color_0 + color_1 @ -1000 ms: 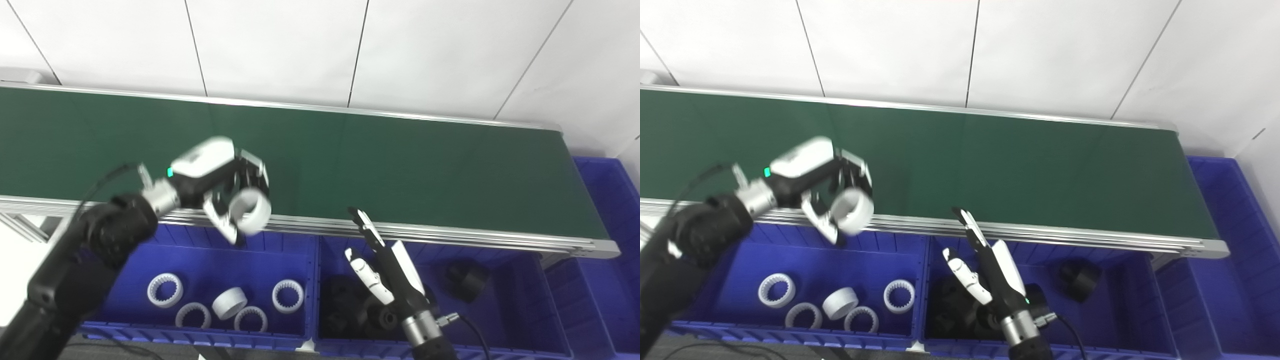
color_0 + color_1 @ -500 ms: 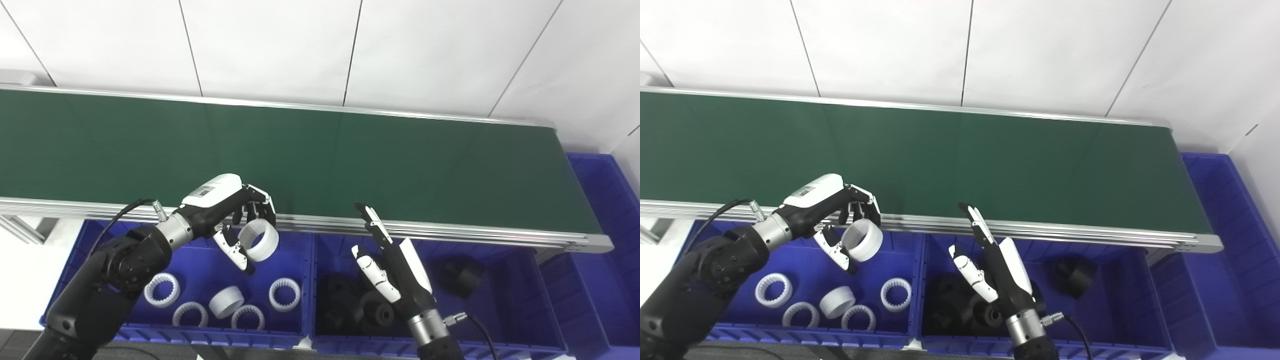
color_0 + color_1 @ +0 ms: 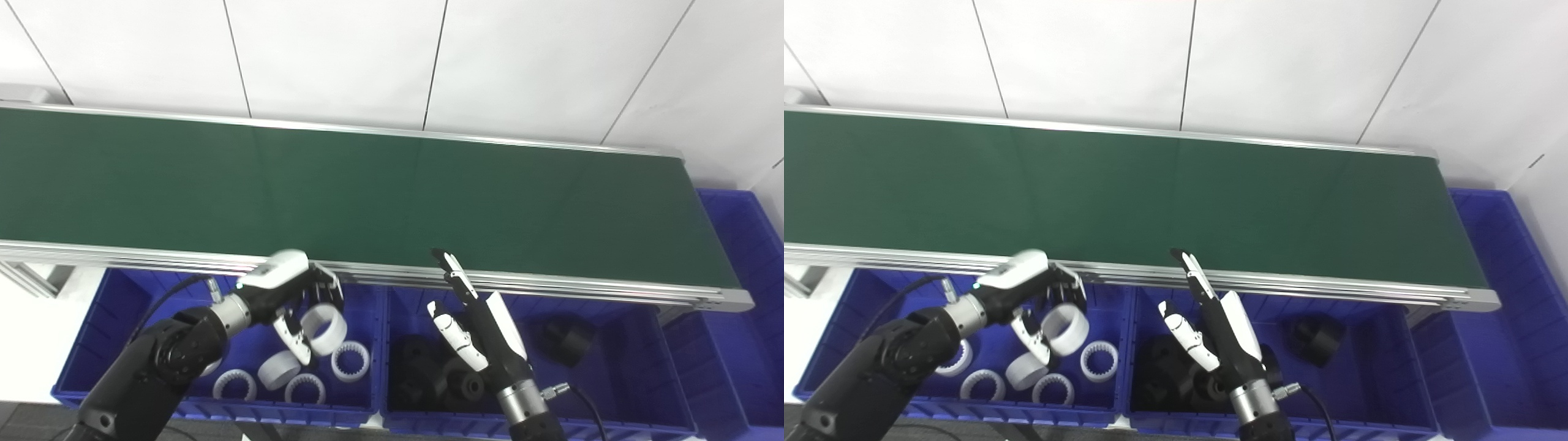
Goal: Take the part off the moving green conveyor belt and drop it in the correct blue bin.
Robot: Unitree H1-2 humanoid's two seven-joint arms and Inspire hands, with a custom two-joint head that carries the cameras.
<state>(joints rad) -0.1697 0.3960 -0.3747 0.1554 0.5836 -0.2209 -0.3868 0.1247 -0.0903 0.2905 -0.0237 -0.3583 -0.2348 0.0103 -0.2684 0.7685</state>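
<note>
holding a white ring [image 3: 323, 321] in the clasped left hand [image 3: 293, 293] above the left blue bin [image 3: 116, 306] of white rings; right hand [image 3: 474, 318] idle, fingers spread; next, release to drop.

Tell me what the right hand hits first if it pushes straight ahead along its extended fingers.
Probably the conveyor's near aluminium rail. The right hand is open over the bin of black parts, fingertips aimed up at that edge; beyond it lies the green belt. Its height relative to the rail is unclear.
</note>
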